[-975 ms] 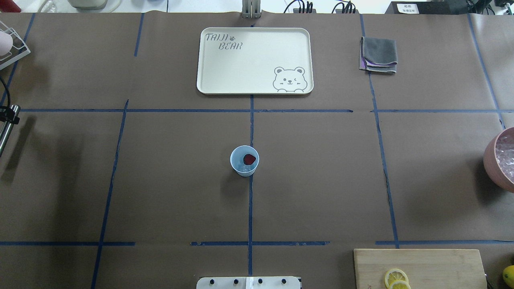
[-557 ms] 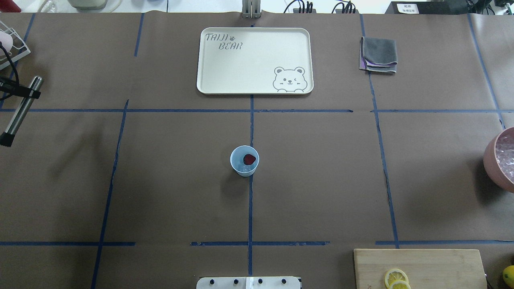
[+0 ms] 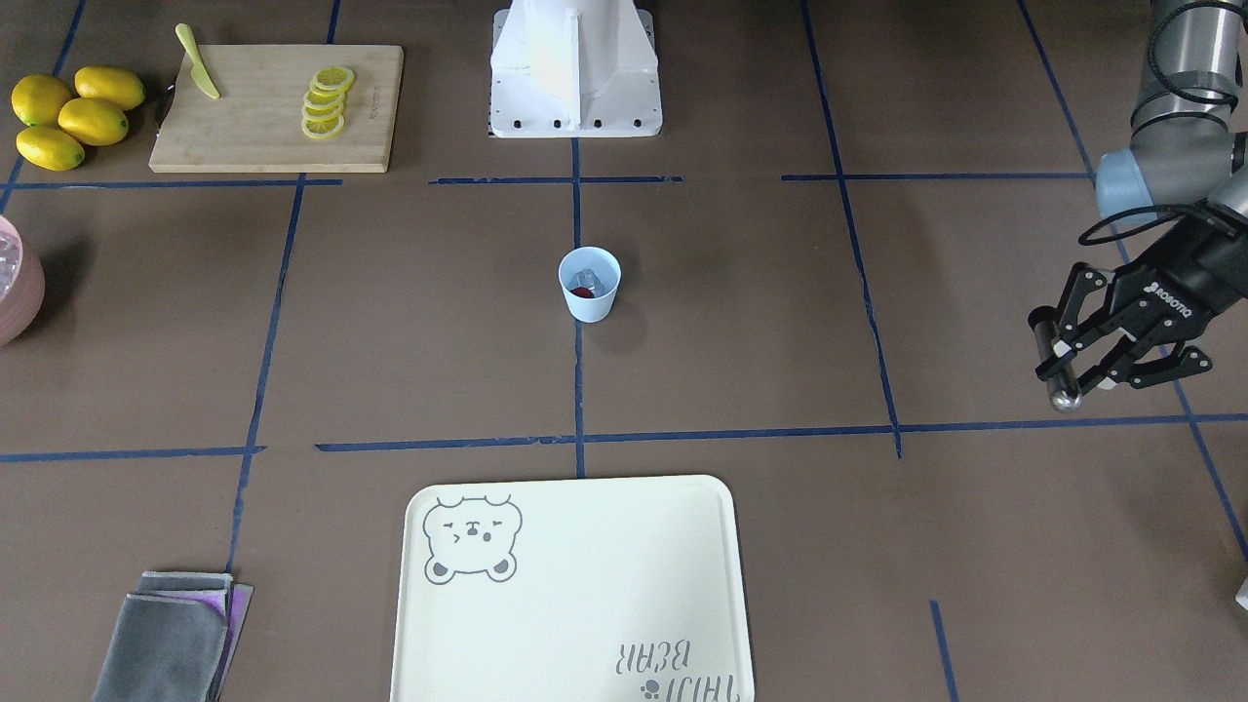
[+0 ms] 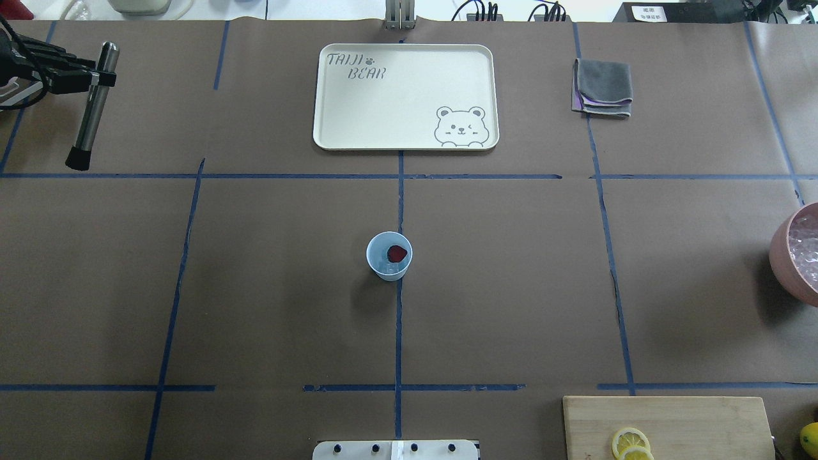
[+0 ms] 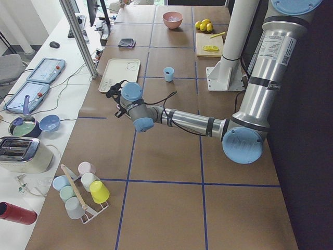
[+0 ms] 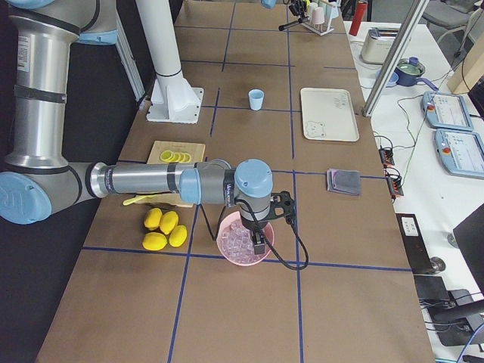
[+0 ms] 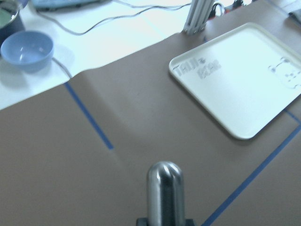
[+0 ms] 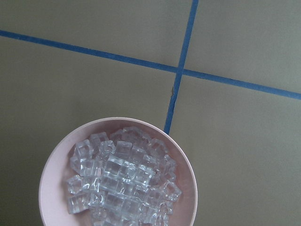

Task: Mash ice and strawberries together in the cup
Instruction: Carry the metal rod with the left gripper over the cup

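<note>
The pale-blue cup stands upright at the table's middle, on the blue centre line. Inside it lie a dark-red strawberry and a clear ice cube. My left gripper hangs at the far left of the table, well away from the cup, shut on a metal muddler that slants downward. My right gripper hovers over the pink bowl and shows only in the exterior right view; it is open.
A white bear tray lies beyond the cup, with a folded grey cloth to its right. A pink bowl of ice cubes sits at the right edge. A cutting board carries lemon slices, with whole lemons beside it.
My left gripper has carried the muddler from the left edge farther from the robot and slightly inward over the table. The cup and its contents have not moved.
</note>
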`<state>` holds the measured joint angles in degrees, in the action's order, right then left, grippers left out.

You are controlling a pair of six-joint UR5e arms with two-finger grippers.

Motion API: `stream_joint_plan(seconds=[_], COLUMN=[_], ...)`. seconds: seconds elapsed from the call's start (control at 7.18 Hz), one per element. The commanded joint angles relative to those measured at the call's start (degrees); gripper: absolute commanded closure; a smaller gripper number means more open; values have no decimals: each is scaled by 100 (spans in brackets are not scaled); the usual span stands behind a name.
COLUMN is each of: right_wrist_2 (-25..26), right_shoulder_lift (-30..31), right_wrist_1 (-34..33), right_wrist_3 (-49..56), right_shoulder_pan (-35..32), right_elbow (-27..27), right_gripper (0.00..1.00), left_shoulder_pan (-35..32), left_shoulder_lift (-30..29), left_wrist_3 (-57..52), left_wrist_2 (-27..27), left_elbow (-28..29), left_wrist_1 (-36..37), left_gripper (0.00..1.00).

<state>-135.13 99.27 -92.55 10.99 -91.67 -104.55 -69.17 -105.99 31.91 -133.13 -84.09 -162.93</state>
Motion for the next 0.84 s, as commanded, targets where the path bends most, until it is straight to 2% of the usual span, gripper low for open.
stream_joint_plan(seconds=[0.0,0.14,0.42,0.7], right_wrist_2=[4,4,4,-13], right_shoulder_lift=[5,-4,-4,-4], right_wrist_1=[0,0,8,0], right_wrist_3=[0,0,0,0], right_shoulder_pan=[-17,-18,-61,-88], right_elbow=[5,-4,-4,-4], right_gripper=[0,0,0,0], left_shoulder_pan=[157,593,1918,2729], left_shoulder_lift=[-175,-203,-290,-745], left_wrist_3=[245,219,210,202], left_wrist_2=[267,618,2038,3121], left_elbow=[51,95,332,324], left_wrist_1=[-1550,-2297,-3871,-4500], left_gripper=[100,100,100,100])
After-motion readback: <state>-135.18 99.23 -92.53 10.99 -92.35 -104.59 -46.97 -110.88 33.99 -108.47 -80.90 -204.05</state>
